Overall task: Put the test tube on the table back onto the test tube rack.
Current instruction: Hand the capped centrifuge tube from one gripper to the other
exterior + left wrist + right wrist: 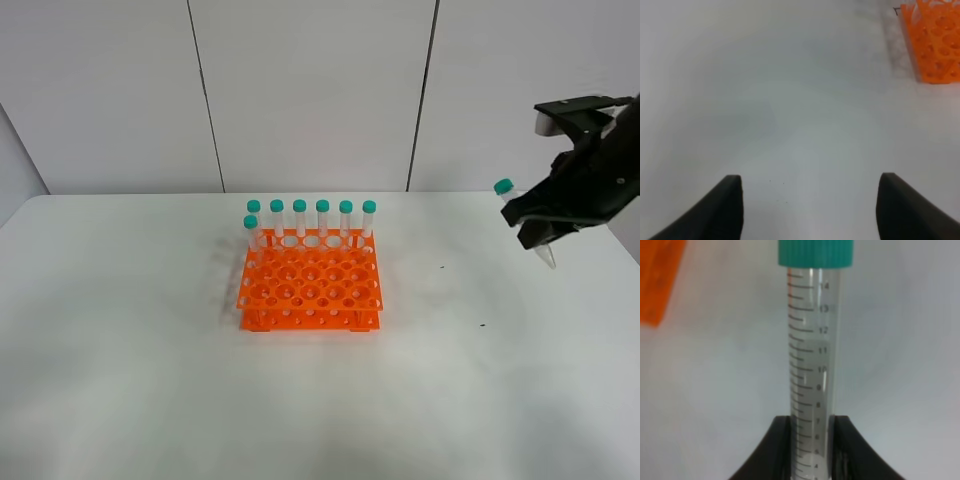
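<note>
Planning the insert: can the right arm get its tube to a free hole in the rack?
Probably yes. The right gripper is shut on the tube, nothing stands between it and the rack, and the front rows are free; the other tubes stand toward the back.

Bright, even, diffuse light. The test tube rack (pixel 310 285) throws a faint soft shadow on the white tabletop (pixel 120 380) left of it; both wrist views look slightly blurred.

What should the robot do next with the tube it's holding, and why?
Probably swing the right gripper leftward toward the test tube rack. It is shut on the test tube, held above the table, far right of the rack, whose front rows have empty holes. The tube is tilted, so straighten it on the way.
</note>
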You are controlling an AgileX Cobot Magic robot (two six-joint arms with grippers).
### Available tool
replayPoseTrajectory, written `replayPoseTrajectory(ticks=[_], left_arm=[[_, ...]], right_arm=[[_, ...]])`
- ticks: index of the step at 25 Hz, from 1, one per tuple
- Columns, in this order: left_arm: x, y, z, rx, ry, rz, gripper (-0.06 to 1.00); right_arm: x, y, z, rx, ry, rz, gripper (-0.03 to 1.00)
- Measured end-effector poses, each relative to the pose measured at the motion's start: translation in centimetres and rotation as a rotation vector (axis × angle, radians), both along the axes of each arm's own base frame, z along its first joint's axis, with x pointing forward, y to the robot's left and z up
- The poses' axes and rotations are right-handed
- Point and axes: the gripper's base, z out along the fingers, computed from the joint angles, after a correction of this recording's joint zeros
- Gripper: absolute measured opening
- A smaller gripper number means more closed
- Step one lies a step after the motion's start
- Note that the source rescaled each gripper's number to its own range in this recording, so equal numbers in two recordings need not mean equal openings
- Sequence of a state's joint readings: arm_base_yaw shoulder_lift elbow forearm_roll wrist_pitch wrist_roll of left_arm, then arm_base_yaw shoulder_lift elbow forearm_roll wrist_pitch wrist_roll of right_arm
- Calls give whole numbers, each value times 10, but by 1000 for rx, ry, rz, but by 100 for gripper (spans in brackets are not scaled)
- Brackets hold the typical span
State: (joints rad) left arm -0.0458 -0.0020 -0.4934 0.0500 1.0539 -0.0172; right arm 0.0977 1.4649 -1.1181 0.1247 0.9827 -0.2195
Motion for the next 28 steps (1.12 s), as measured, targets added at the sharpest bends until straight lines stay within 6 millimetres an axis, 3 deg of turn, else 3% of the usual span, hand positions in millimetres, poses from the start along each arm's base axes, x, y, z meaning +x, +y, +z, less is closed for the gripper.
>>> replayPoseTrajectory(ticks=[2, 5, 12, 15, 20, 24, 28], left_arm=[[0, 0, 0, 0, 0, 0, 91], [0, 0, 0, 0, 0, 0, 91], [0, 0, 0, 0, 0, 0, 91], [0, 0, 0, 0, 0, 0, 91], [0, 0, 0, 0, 0, 0, 91], [0, 0, 0, 0, 0, 0, 91], [0, 0, 0, 0, 0, 0, 91]], right_arm=[[-21, 0, 1, 29, -10, -9, 2], [-35, 2, -5, 69, -24, -17, 2], [-9, 18, 11, 189, -193, 143, 2], [-1, 31, 11, 281, -240, 288, 2], [1, 53, -14, 449, -207, 507, 2], [-12, 68, -45, 428, -163, 572, 2], [-18, 78, -52, 421, -158, 590, 2]])
